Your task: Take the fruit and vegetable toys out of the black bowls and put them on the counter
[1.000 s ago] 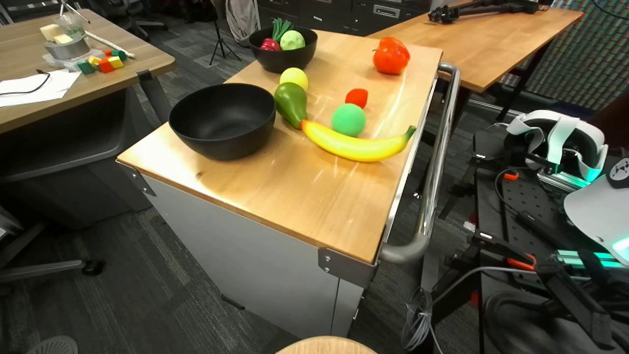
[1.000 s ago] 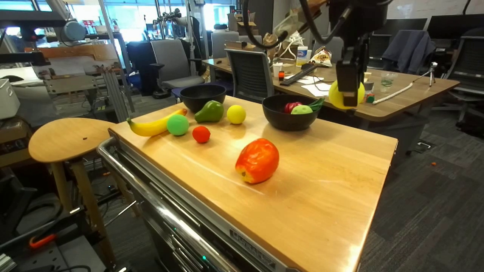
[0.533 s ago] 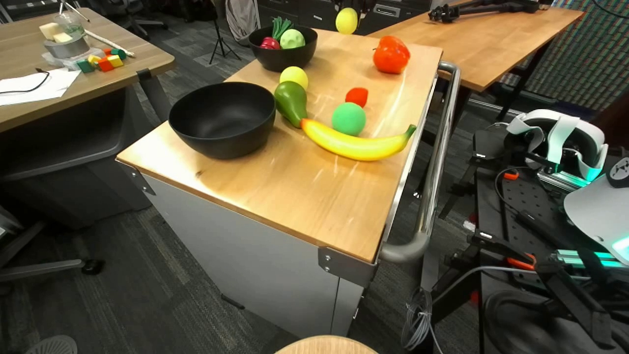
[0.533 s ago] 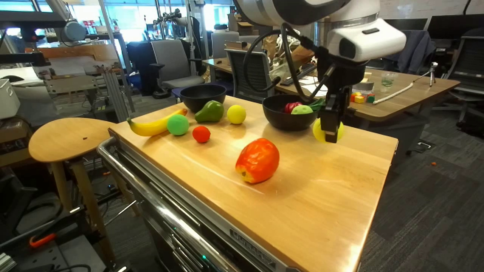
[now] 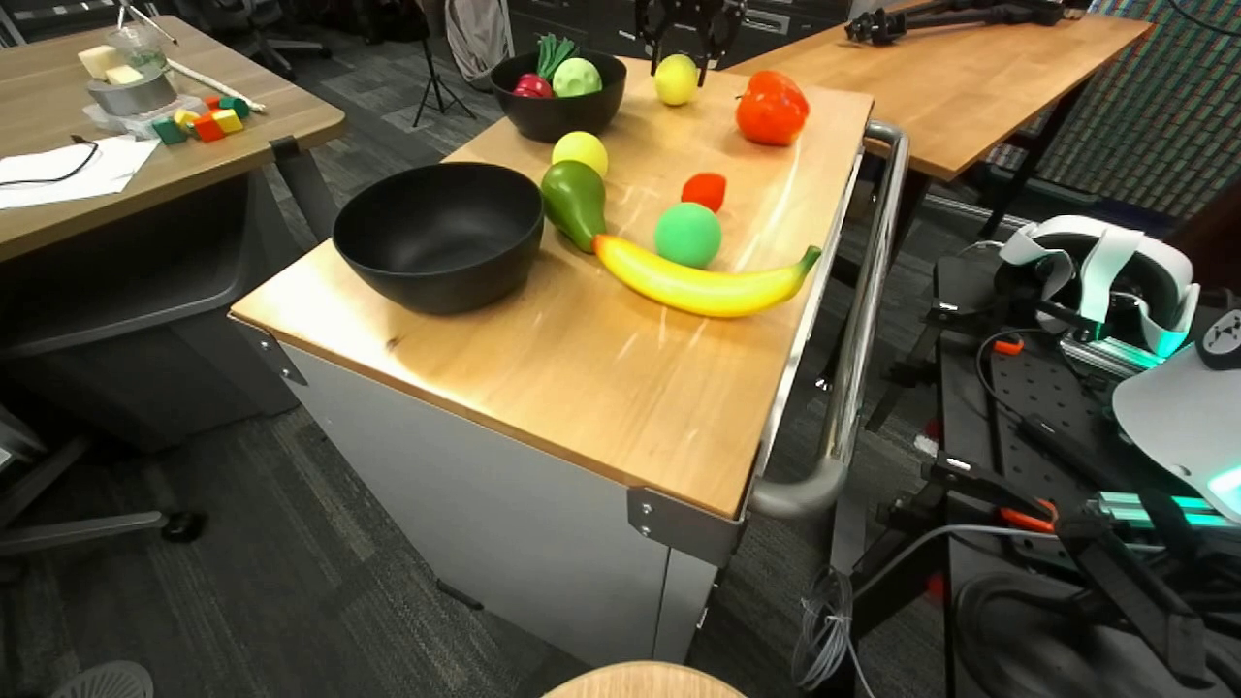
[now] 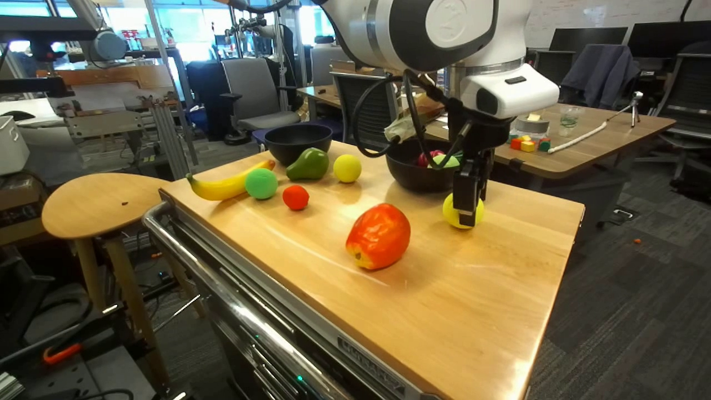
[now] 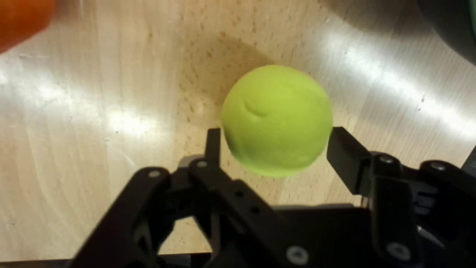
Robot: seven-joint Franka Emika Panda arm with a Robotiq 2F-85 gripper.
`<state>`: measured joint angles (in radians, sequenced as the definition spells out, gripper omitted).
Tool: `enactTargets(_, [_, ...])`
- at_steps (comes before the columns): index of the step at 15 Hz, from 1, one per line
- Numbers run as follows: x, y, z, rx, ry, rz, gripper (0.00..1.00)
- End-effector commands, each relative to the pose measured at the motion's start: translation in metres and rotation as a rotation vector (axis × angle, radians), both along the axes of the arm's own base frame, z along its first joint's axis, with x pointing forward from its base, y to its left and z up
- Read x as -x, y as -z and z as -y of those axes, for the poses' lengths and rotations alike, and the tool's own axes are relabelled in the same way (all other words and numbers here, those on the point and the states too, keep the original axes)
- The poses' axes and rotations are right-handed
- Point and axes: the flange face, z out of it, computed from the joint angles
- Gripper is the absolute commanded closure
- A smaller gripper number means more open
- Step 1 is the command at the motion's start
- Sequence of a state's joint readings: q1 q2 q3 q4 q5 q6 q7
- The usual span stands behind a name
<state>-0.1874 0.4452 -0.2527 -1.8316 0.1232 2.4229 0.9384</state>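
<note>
Right between the pincer's (image 7: 276, 146) parted jaws, a yellow ball (image 7: 277, 117).

Arm (image 6: 439, 33) bent, claw (image 7: 276, 139) pointing down, spread apart

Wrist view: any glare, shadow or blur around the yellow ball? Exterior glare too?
Wrist view: white glare on the counter both sides of the yellow ball, soft shadow beside it, orange-red toy looking blurred; both exterior views: glare streaks the counter too.

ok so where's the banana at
In an exterior view, the banana lies on the right part of the counter, green end toward the metal bar handle, orange tip by the avocado; the green ball sits just behind it.
</note>
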Motion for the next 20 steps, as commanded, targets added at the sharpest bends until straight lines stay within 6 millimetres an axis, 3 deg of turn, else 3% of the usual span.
enactTargets(1, [0.018,-0.046,-0.020,0.026,-0.075,0.087,0.00])
enactTargets(5, [0.043,-0.107,-0.055,0.059,-0.160,0.264,0.00])
enactTargets(8, [0.034,-0.124,-0.089,0.037,-0.136,0.338,0.00])
enactTargets(11, [0.010,-0.111,-0.111,0.034,-0.089,0.380,0.00])
enactTargets(14, [-0.016,-0.085,-0.127,0.020,-0.012,0.380,0.00])
enactTargets(20, [-0.060,-0.034,-0.145,0.022,0.137,0.320,0.06])
